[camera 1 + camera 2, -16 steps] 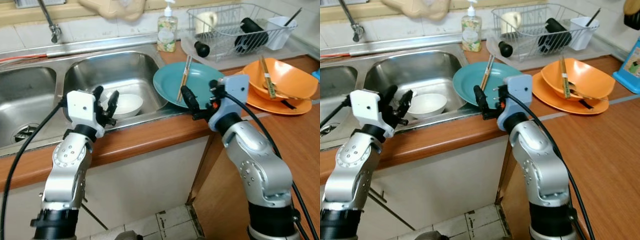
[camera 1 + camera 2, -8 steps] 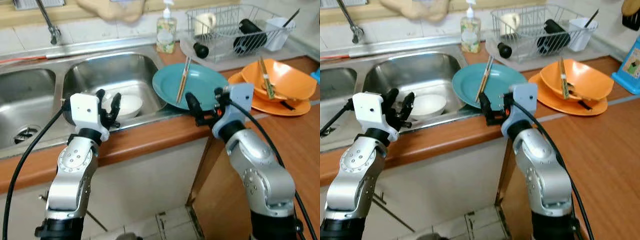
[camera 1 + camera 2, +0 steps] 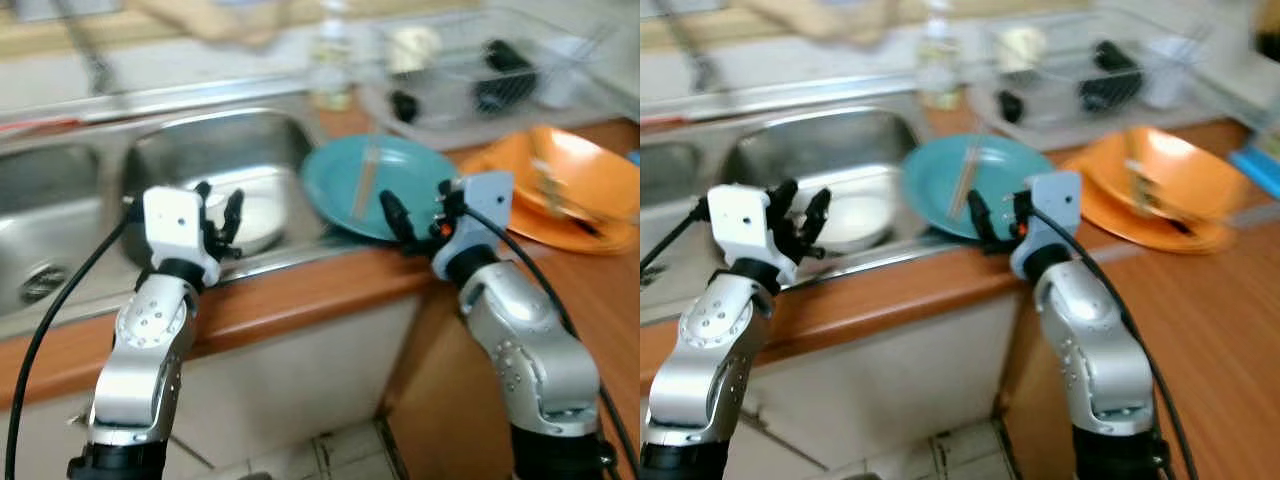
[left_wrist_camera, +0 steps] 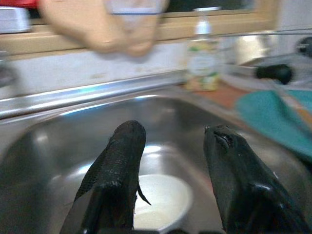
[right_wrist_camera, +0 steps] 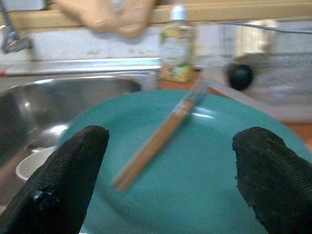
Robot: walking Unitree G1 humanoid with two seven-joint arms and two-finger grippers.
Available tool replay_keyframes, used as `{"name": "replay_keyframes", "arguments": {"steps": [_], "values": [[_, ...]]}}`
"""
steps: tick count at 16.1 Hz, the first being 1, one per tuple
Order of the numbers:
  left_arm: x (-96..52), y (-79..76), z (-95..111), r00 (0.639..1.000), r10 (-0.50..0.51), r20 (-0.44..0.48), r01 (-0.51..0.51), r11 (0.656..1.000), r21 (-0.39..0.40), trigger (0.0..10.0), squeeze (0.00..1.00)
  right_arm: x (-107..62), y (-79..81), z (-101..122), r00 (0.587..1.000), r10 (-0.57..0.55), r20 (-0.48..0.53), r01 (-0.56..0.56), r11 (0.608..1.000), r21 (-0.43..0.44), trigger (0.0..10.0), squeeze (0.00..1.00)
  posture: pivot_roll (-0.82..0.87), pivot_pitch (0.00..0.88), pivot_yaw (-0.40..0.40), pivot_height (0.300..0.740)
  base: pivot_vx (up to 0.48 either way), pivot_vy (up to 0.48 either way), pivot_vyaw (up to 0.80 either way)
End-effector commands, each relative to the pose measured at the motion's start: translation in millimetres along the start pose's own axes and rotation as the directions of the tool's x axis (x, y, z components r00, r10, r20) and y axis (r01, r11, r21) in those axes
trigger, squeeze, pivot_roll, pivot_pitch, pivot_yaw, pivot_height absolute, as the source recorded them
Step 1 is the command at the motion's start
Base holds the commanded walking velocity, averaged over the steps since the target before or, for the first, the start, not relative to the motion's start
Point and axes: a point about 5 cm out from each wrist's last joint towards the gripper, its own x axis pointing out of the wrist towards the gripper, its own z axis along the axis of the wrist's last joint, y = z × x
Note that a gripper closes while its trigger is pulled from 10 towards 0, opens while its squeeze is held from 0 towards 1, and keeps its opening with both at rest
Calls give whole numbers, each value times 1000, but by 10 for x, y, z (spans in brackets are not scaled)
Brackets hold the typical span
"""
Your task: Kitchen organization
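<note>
Sink (image 3: 240, 150) edge, both grippers raised, spread

Head views overlook sink (image 3: 220, 150); wrist views close.

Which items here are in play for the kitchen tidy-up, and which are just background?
In play:
- teal plate, below and ahead of the open right gripper
- chopsticks lying on it
- white bowl in the sink, ahead of the open left gripper

Background:
- orange dishes
- soap bottle
- dish rack
- tap
</note>
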Motion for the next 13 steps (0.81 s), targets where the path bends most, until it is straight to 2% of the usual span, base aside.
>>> {"name": "replay_keyframes", "arguments": {"steps": [1,12,13], "values": [[-30,35,2,1000,19,-10,-19,1000,15,10000,0,9,92,63,999,35,30,-35,999,-5,10000,1000,-2,0,65,740,251,0,538],[-59,48,-24,999,31,-28,-31,999,17,10000,0,19,154,38,996,91,21,-90,996,-20,10000,1000,8,0,61,740,251,0,0],[-57,53,-21,999,31,-28,-30,999,18,10000,0,24,162,48,995,99,19,-98,994,-46,10000,1000,5,0,63,740,251,0,800]]}}
